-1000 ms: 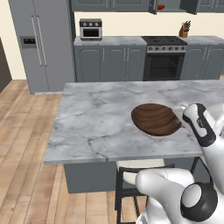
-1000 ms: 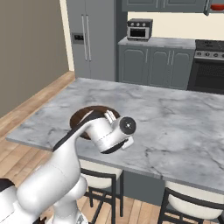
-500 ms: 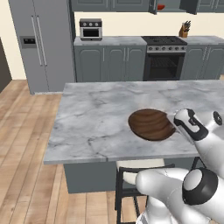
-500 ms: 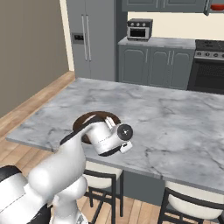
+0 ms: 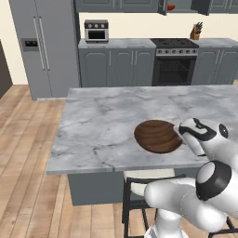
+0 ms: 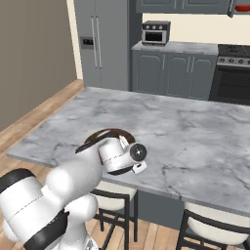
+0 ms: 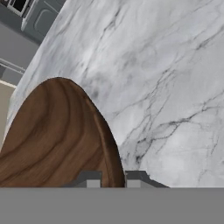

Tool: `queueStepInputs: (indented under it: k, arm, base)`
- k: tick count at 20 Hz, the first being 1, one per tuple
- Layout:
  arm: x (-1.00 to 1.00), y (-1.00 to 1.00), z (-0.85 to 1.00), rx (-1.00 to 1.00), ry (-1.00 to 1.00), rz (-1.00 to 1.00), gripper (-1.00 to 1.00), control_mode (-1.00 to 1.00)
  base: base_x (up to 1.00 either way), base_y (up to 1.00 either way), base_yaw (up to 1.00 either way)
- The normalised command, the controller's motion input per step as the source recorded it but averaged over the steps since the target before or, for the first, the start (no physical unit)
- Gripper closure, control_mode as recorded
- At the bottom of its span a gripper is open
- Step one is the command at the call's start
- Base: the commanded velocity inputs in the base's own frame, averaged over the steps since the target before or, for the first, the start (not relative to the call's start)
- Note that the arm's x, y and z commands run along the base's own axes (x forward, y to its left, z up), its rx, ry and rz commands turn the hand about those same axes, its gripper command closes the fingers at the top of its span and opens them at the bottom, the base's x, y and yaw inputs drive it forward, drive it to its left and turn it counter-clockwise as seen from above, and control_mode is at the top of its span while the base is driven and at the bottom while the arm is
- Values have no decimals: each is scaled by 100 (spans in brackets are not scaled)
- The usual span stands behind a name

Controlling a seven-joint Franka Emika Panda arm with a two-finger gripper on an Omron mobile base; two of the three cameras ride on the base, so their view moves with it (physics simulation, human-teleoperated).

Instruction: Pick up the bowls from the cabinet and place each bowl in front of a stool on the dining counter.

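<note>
With its jaws clamped on the rim, the two-finger gripper holds the dark brown wood-grain bowl. Bowl sits over the grey-white marble dining counter, near its front edge.

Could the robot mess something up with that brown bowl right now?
Maybe. The claw pinches just the thin rim of the wooden bowl, so the bowl could slip or tip if the arm jerks. The bowl also sits close to the near edge of the dining counter, above a stool; pushed that way it might slide off. And the red bowl is up in the cabinet with its door open, so the arm could bump it.
</note>
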Motion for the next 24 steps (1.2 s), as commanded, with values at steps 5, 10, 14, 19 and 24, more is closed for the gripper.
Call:
queueStepInputs:
  k: [5,10,14,19,24]
  arm:
    - [20,0,-20,0,1,0,100,-100]
    - [27,0,-17,0,2,0,100,-100]
    - [27,0,-16,0,1,0,100,-100]
    - [22,0,-17,0,2,0,100,-100]
    - [20,0,-19,0,1,0,100,-100]
  base:
    - [0,0,0]
    - [0,0,0]
    - [0,0,0]
    - [0,0,0]
    - [0,0,0]
